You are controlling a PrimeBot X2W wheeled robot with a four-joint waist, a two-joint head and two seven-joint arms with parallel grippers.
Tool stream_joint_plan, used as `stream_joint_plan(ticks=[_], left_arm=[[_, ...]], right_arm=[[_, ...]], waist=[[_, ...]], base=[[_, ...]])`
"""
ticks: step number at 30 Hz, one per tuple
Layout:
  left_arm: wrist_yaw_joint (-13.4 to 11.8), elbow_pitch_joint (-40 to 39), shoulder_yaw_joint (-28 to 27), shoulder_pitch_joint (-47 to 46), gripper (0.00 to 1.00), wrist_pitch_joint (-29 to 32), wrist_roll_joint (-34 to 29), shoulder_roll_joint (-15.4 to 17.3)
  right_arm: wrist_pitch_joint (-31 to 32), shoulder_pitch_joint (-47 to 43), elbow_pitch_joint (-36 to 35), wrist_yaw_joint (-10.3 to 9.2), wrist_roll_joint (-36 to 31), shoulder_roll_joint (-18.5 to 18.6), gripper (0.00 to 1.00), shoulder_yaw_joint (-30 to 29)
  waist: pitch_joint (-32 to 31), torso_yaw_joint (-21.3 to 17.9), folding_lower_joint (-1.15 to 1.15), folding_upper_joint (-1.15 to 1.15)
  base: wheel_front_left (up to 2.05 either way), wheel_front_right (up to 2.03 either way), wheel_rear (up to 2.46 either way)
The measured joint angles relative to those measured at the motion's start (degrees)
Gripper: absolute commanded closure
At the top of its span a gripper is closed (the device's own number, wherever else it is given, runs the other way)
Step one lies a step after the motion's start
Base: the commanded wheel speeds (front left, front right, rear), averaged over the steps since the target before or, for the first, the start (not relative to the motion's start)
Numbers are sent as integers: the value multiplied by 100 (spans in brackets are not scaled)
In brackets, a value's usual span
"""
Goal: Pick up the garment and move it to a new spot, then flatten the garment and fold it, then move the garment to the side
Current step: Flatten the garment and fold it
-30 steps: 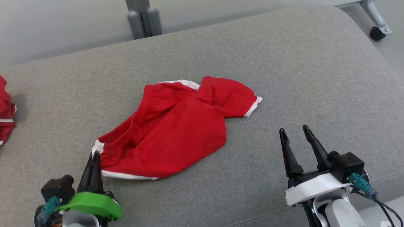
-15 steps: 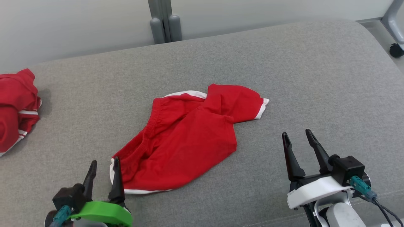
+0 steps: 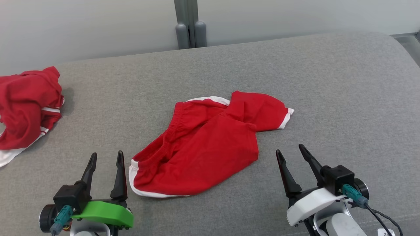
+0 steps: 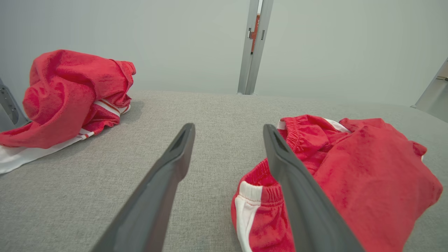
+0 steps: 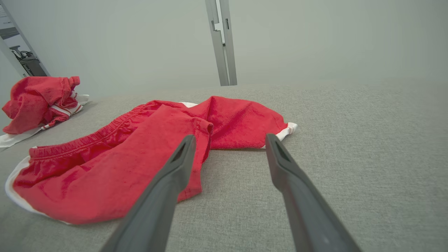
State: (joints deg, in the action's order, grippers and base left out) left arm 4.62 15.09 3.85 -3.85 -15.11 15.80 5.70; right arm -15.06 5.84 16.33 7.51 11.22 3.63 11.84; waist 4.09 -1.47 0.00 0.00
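- Left gripper (image 3: 107,153) and right gripper (image 3: 290,148), head view: both stand with jaws spread wide and nothing between them, low at the near edge of the grey cushion (image 3: 328,98). The garment (image 3: 203,147), red shorts with white trim, lies rumpled at mid-cushion between the two. Its white-edged corner (image 3: 133,170) is just beside the left gripper. A second red pile (image 3: 28,105) lies well apart at the far left.
- Left wrist view: the left gripper (image 4: 228,126) is wide open and empty. The garment (image 4: 367,168) lies to the right of the fingers, and its white-edged corner (image 4: 248,199) sits outside the gap. Flattening appears to be the step in hand. A good start is to shift sideways until that corner lies between the fingers, then pinch at the trim, where the cloth is firmest.
- Right wrist view: the right gripper (image 5: 230,136) is open and empty. The garment (image 5: 140,154) shows one leg folded across the other, with its trimmed hem (image 5: 288,129) on the far side. Taking that hem and drawing it low, away from the left gripper, should spread the cloth rather than lift it.
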Motion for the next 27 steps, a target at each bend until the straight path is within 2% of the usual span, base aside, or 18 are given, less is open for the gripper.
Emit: stream_joint_plan(ticks=[8,20,22,27], left_arm=[[120,18,-40,1,0,-1,-192,-104],[203,29,37,-58,0,-1,-236,-237],[218,35,31,-61,0,-1,-244,-242],[226,57,-26,-60,0,-1,-259,-256]], right_arm=[[0,541,848,0,11,114,0,401],[1,1224,2349,0,192,180,0,614],[0,1280,2514,0,280,165,100,710],[0,1432,2542,0,536,167,100,812]], waist=[[-6,373,0,0],[148,1018,0,0],[196,1070,0,0],[259,1037,0,0]], base=[[0,0,0],[0,0,0],[0,0,0],[0,0,0]])
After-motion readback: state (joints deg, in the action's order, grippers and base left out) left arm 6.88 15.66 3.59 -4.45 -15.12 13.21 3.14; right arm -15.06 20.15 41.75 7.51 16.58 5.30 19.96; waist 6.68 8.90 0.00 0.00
